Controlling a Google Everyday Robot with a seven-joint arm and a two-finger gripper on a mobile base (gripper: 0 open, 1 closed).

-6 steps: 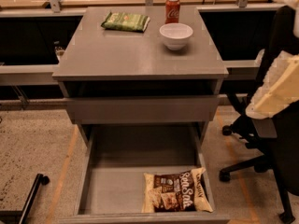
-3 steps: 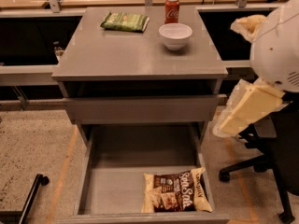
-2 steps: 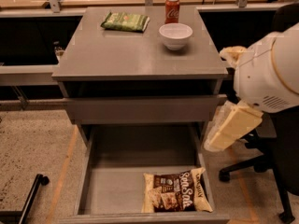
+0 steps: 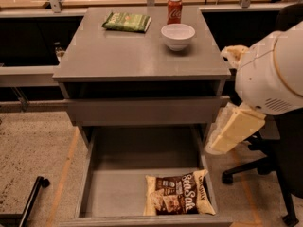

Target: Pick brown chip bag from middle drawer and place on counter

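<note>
The brown chip bag [image 4: 179, 194] lies flat at the front right of the open middle drawer [image 4: 118, 183], with its "Sea Salt" lettering facing up. The grey counter [image 4: 137, 48] is the cabinet top above it. My gripper [image 4: 217, 144], cream-coloured, hangs from the white arm [image 4: 272, 74] at the right. It is outside the drawer's right wall, above and to the right of the bag, and apart from it. Nothing shows in it.
On the counter are a flat green snack bag [image 4: 127, 21], a red soda can [image 4: 174, 9] and a white bowl [image 4: 177, 36]. A shallower drawer [image 4: 142, 110] sits closed above the middle one. A black office chair [image 4: 270, 164] stands at the right.
My arm has swung in from the right edge, leftward and down, bringing the gripper close to the right side of the open drawer. The bag and counter items have not moved.
</note>
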